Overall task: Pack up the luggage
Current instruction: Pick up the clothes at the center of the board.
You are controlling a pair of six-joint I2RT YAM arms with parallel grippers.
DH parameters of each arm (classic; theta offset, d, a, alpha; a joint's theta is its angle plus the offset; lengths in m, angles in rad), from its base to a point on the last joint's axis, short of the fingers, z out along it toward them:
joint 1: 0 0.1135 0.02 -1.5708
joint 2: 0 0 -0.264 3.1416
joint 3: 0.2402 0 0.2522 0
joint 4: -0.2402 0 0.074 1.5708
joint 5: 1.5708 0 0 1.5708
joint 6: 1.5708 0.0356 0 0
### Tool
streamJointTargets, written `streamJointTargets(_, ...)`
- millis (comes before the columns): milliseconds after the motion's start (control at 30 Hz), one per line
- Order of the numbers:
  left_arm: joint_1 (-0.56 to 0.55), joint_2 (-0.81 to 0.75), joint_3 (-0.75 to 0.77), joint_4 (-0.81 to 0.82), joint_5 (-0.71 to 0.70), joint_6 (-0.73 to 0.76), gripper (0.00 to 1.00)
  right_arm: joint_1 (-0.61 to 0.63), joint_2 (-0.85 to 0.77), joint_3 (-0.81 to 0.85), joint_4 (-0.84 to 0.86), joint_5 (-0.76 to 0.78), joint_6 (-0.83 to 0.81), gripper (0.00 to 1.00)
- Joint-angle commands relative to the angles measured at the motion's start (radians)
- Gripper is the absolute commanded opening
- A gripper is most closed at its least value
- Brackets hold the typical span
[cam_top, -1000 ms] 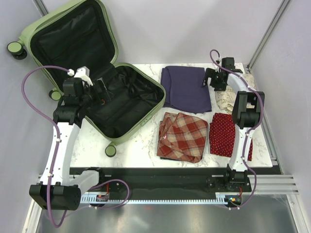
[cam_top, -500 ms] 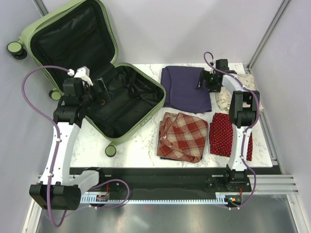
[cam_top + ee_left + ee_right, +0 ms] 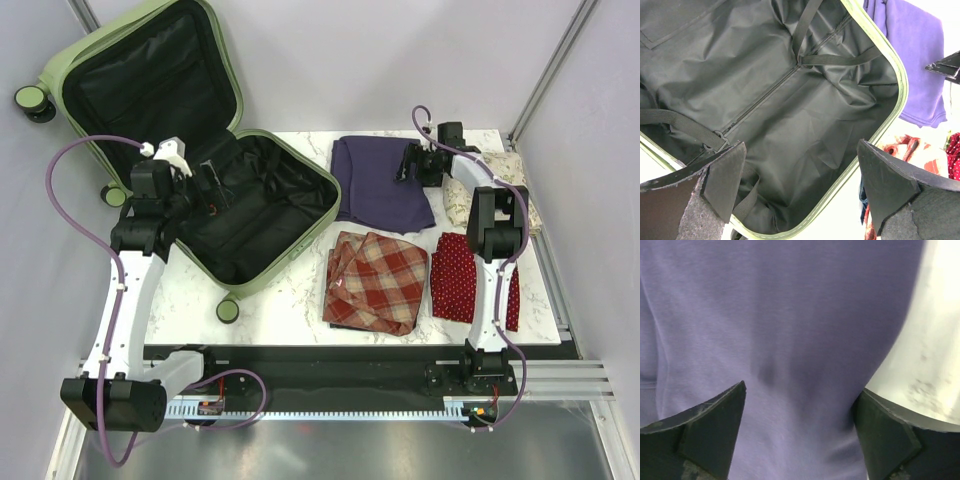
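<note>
The luggage (image 3: 296, 240) lies open on the table's left, pale green shell, black lining, lid propped against the back wall. My left gripper (image 3: 205, 180) hovers open over its lower half; the left wrist view shows only black lining (image 3: 765, 75) and the green rim (image 3: 890, 115) between the jaws (image 3: 801, 150). A folded purple garment (image 3: 380, 180) lies to the right of the luggage. My right gripper (image 3: 408, 165) sits low at that garment's right edge, open, with purple cloth (image 3: 790, 315) spanning the gap between its jaws (image 3: 801, 390).
A folded red plaid garment (image 3: 375, 280) lies at front centre and a red dotted cloth (image 3: 460, 275) to its right. A pale patterned cloth (image 3: 458, 203) sits at the back right. Metal frame posts stand at the table's back corners.
My right gripper has swung slightly further left over the purple garment's right edge. The left arm has not moved.
</note>
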Motion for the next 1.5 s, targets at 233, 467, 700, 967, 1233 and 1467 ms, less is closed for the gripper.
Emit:
streamJointTargets(233,-0.016,0.009,0.013,0.041,0.021,0.001,1.0,0.042,0.066,-0.017,-0.066,0.027,0.019,0.02)
streamJointTargets(467,-0.156,0.074,0.079,0.048,-0.069,0.015,1.0,0.002,0.019,0.001,-0.142,0.207,-0.001,0.0)
streamJointTargets(700,-0.364,0.241,0.197,0.105,-0.103,0.005,1.0,-0.075,-0.041,-0.037,-0.16,0.257,-0.027,0.0)
streamJointTargets(967,-0.55,0.554,0.446,0.229,-0.006,-0.059,1.0,-0.098,-0.078,-0.066,-0.168,0.279,-0.024,0.0)
streamJointTargets(1233,-0.615,0.923,0.731,0.289,0.011,-0.159,1.0,-0.101,-0.086,-0.071,-0.165,0.228,-0.001,0.0)
streamJointTargets(1467,-0.638,1.19,0.957,0.306,-0.019,-0.182,1.0,-0.101,-0.101,-0.096,-0.152,0.212,0.019,0.0)
